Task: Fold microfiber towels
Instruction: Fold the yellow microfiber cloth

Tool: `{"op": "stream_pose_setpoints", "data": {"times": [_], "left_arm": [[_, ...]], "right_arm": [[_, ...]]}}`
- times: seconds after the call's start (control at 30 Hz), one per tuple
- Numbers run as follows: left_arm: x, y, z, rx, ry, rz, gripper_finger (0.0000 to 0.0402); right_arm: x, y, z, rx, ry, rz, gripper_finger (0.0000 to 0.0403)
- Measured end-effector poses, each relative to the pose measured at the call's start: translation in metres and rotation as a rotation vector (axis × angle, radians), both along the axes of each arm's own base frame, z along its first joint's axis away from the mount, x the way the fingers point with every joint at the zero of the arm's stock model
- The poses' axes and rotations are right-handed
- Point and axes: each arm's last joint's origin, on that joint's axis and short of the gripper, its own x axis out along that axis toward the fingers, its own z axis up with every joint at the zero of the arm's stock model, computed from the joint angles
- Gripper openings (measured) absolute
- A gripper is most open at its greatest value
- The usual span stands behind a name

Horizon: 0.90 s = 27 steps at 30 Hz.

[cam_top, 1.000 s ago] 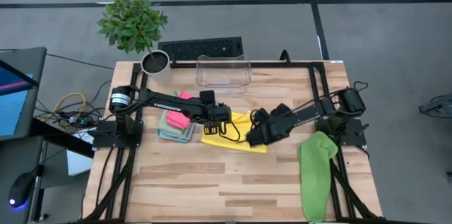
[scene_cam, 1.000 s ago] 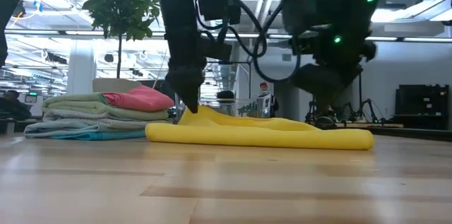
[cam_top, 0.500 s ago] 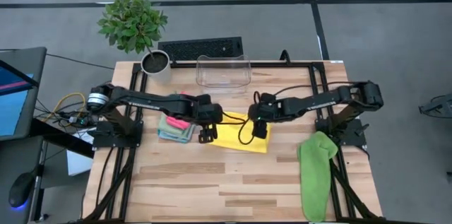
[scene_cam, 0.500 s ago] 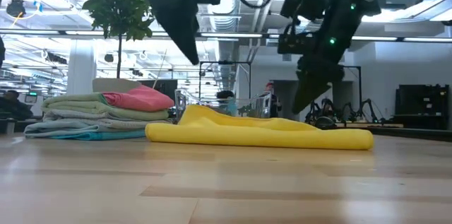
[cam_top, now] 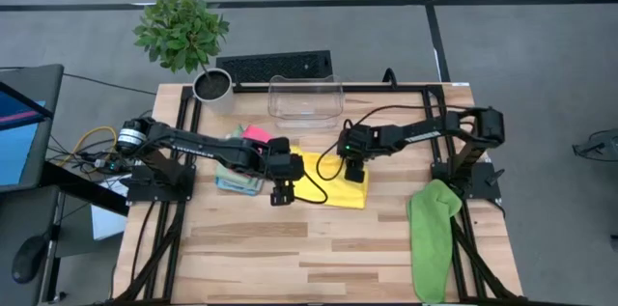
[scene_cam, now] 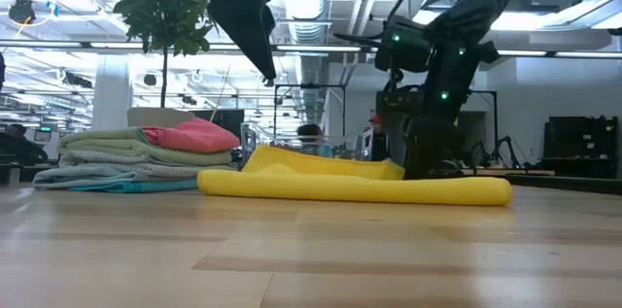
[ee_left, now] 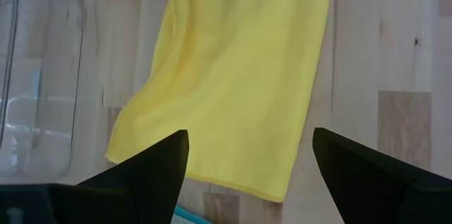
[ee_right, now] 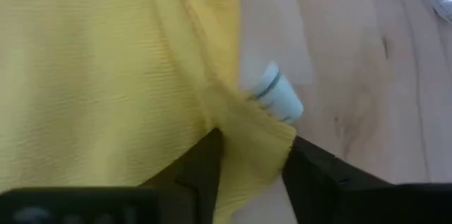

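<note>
A yellow microfiber towel point(cam_top: 323, 180) lies folded on the table's middle, also seen in the low view point(scene_cam: 350, 188). My right gripper point(cam_top: 354, 173) is down on its far right corner, closing on it. My left gripper point(cam_top: 282, 195) hangs open above the towel's left end point(ee_left: 233, 75), high over the table in the low view point(scene_cam: 264, 65), touching nothing. A stack of folded towels point(cam_top: 241, 169), with a pink one point(cam_top: 254, 134) on top, rests on the table left of the yellow towel. A lime green towel point(cam_top: 433, 234) lies at the right, its near end hanging over the table's edge. My right gripper is closing on the yellow towel's corner point(ee_right: 263, 138) between its two fingers point(ee_right: 205, 164), beside the white tag point(ee_right: 277, 97). The fingers come from above, pointing steeply down. The cloth bunches up into a small ridge between them; the rest of the towel lies on the table.
A clear plastic bin point(cam_top: 306, 98) stands at the table's far middle, with a potted plant point(cam_top: 212, 84) at the far left and a keyboard point(cam_top: 275, 65) behind the table. Bare wood point(cam_top: 309, 258) stretches along the near side.
My left gripper has risen from the yellow towel's left end and shifted slightly toward the near edge, staying open. My right gripper has swung from the towel's near right side toward the far edge, rolled about, and come down onto the far right corner.
</note>
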Motion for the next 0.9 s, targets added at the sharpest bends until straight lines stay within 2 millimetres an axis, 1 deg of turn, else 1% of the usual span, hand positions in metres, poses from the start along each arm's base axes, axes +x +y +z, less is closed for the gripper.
{"op": "stream_pose_setpoints", "data": {"times": [0.1, 0.2, 0.4, 0.47, 0.57, 0.63, 0.7, 0.77, 0.9], "left_arm": [[0.000, -0.001, 0.000, -0.001, 0.001, -0.001, 0.0295], [0.000, -0.002, 0.000, -0.007, -0.002, 0.010, 0.0295], [0.000, -0.002, 0.000, -0.016, -0.010, 0.033, 0.0295], [0.000, -0.004, -0.001, -0.006, -0.016, 0.033, 0.0295], [0.001, -0.006, -0.005, 0.021, -0.041, 0.038, 0.0295], [0.001, -0.007, -0.013, 0.022, -0.060, 0.038, 0.0295], [0.001, -0.008, -0.021, 0.017, -0.069, 0.035, 0.0295], [-0.001, -0.008, -0.030, 0.012, -0.073, 0.043, 0.0295], [-0.006, -0.008, -0.046, 0.011, -0.056, 0.057, 0.0295]], "right_arm": [[-0.007, 0.006, 0.007, 0.001, 0.028, 0.025, 0.0111], [-0.011, 0.009, 0.024, -0.005, -0.010, 0.028, 0.0074], [-0.026, 0.013, 0.053, 0.013, -0.063, -0.044, 0.0026], [-0.032, 0.015, 0.058, 0.034, -0.057, -0.084, 0.0015], [-0.036, 0.020, 0.061, 0.053, -0.047, -0.114, 0.0013], [-0.036, 0.023, 0.060, 0.061, -0.043, -0.123, 0.0026], [-0.032, 0.025, 0.054, 0.070, -0.030, -0.136, 0.0045], [-0.033, 0.027, 0.044, 0.084, 0.037, -0.157, 0.0056], [-0.037, 0.037, 0.030, 0.094, 0.161, -0.165, 0.0054]]}}
